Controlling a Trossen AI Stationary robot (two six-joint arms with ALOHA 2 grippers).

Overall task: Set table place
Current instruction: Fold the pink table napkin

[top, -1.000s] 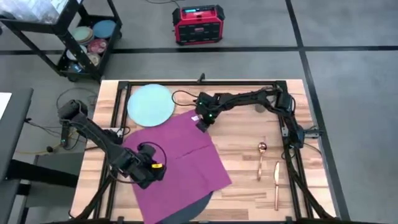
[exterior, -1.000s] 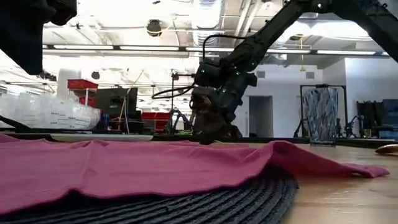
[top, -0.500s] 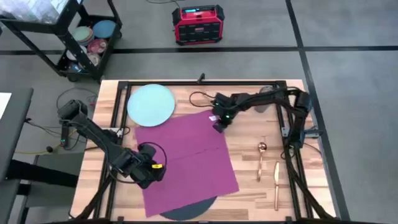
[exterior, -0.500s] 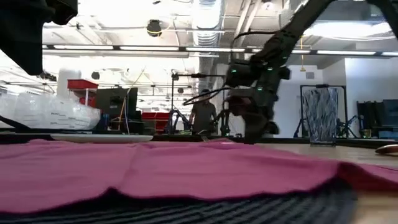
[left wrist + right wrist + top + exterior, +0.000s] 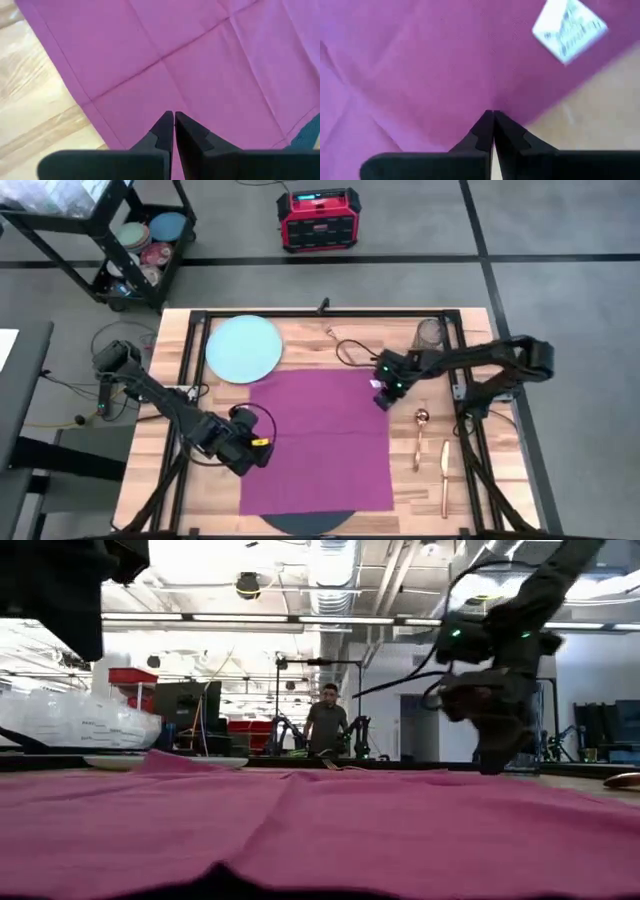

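Napkin (image 5: 315, 440) spread mid-surface (image 5: 480, 490) over the mat (image 5: 305, 523), plate (image 5: 243, 347) behind its left corner, tumbler (image 5: 430, 333) at the far right, spoon (image 5: 420, 435) and knife (image 5: 444, 477) right of the napkin, cart (image 5: 120, 240) off the far-left corner.

light is even and bright over the table (image 5: 400, 470), with only soft, short shadows beside the arms. in the low view, ceiling strip lights (image 5: 250, 618) glare white and wash out the room behind, and the near napkin (image 5: 300, 830) is soft and blurred. the right wrist view is blurred; its white tag (image 5: 568, 30) is unreadable.
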